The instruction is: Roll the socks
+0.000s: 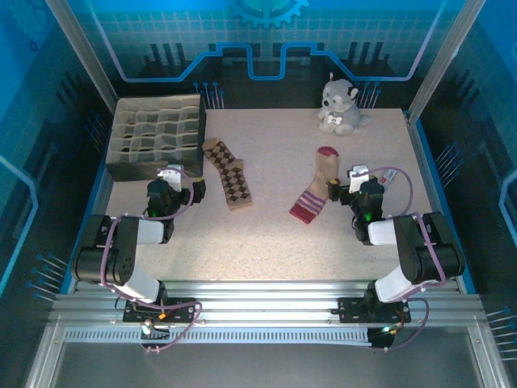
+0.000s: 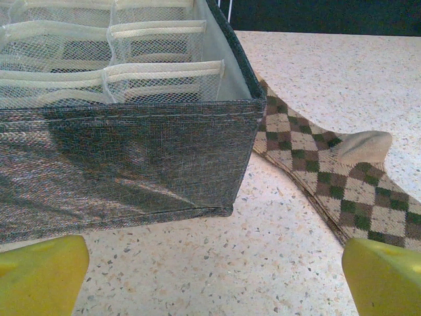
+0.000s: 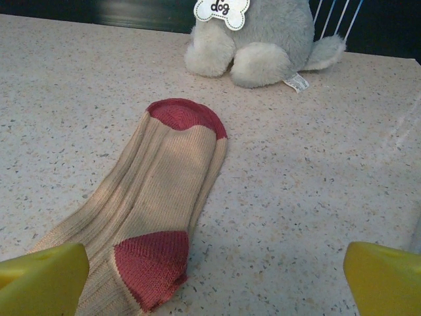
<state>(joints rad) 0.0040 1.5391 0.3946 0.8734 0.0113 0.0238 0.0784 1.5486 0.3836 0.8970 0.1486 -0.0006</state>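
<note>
Yellow fingertips (image 2: 39, 276) wide apart on left gripper (image 1: 184, 179) and right gripper (image 1: 346, 179), nothing clamped. No rolling yet: argyle sock (image 1: 229, 173) flat left of centre by mesh box (image 1: 153, 137), striped sock (image 1: 317, 187) flat right of centre; next calls for pinching a toe end. Striped sock's cuff cut off low in right wrist view.

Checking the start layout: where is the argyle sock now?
In the top view the argyle sock lies flat on the left half of the table, just right of the divided fabric box, with the striped sock further right.
</note>
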